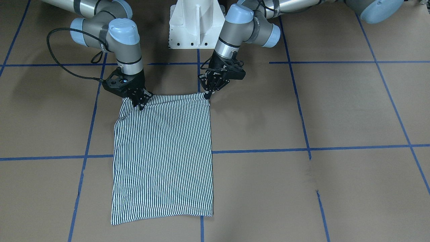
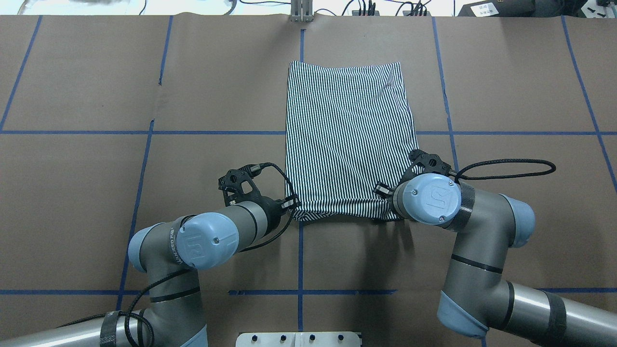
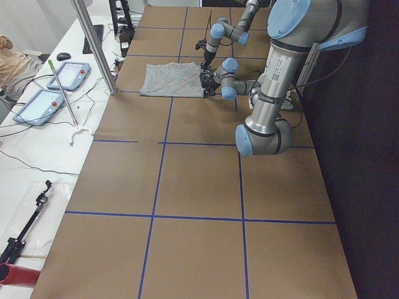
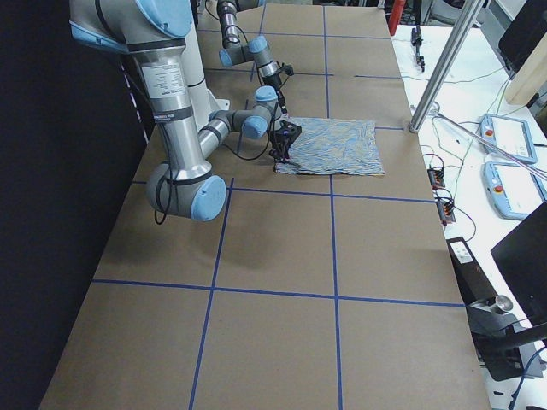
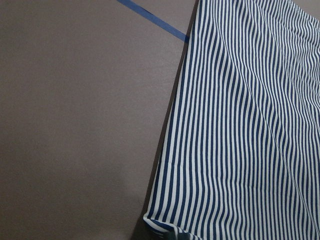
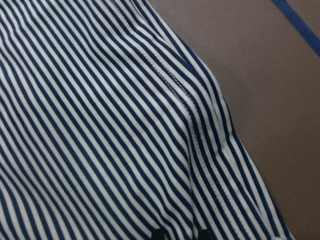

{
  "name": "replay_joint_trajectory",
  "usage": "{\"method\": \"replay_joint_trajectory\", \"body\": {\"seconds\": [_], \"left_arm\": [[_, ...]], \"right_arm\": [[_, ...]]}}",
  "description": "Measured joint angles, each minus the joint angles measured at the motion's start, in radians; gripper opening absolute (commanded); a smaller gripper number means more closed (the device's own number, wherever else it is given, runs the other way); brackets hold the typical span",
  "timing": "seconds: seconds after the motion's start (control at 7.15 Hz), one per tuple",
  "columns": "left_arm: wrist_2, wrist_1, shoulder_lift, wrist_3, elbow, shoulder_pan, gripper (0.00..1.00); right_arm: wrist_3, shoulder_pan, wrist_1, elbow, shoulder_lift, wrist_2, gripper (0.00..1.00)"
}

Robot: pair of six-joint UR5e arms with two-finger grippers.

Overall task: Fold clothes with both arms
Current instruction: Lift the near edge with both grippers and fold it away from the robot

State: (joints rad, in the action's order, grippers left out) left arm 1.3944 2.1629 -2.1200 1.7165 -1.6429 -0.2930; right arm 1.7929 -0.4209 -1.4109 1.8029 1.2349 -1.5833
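The striped polo shirt (image 2: 347, 140) lies folded into a rectangle on the brown table (image 2: 96, 193), just to the robot's right of the central blue tape line (image 2: 300, 250). Its long axis and stripes run straight away from the robot. The left gripper (image 1: 207, 95) pinches a corner of the near edge, fingers closed on the cloth; the right gripper is still closing on the other corner. The right arm's wrist cap (image 2: 436, 197) bears an embossed "UR" mark.

Counted:
- One navy-and-white striped fabric shirt (image 1: 163, 158).
- Two silver-grey jointed metal robot arms with light-blue caps: left arm (image 1: 235, 30), right arm (image 1: 124, 50).
- Two black two-finger grippers: left gripper (image 1: 207, 95), right gripper (image 1: 141, 104).
- One white metal pedestal base (image 1: 196, 23).
- Two grey flat touchscreen pendants (image 3: 68, 75).
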Motion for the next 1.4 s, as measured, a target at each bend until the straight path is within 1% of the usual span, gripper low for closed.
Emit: {"method": "replay_joint_trajectory", "body": {"seconds": [0.7, 0.84, 0.98, 1.12, 1.26, 1.4], "left_arm": [[0.003, 0.000, 0.002, -0.005, -0.007, -0.003, 0.00], [0.005, -0.006, 0.011, -0.033, -0.034, -0.007, 0.00], [0.008, -0.024, 0.040, -0.075, -0.098, -0.013, 0.00], [0.021, -0.065, 0.082, -0.098, -0.192, -0.015, 0.00], [0.039, -0.144, 0.106, -0.103, -0.293, -0.017, 0.00], [0.055, -0.248, 0.114, -0.102, -0.397, -0.018, 0.00]], "right_arm": [[-0.001, -0.006, 0.001, 0.010, -0.016, 0.002, 0.00], [0.000, -0.007, 0.000, 0.018, -0.025, 0.001, 0.00], [0.003, -0.008, -0.004, 0.042, -0.037, 0.000, 0.00], [0.004, -0.003, -0.017, 0.094, -0.039, -0.001, 0.00], [0.005, 0.015, -0.064, 0.176, -0.038, -0.001, 0.00], [0.006, 0.048, -0.159, 0.293, -0.040, -0.001, 0.00]]}}
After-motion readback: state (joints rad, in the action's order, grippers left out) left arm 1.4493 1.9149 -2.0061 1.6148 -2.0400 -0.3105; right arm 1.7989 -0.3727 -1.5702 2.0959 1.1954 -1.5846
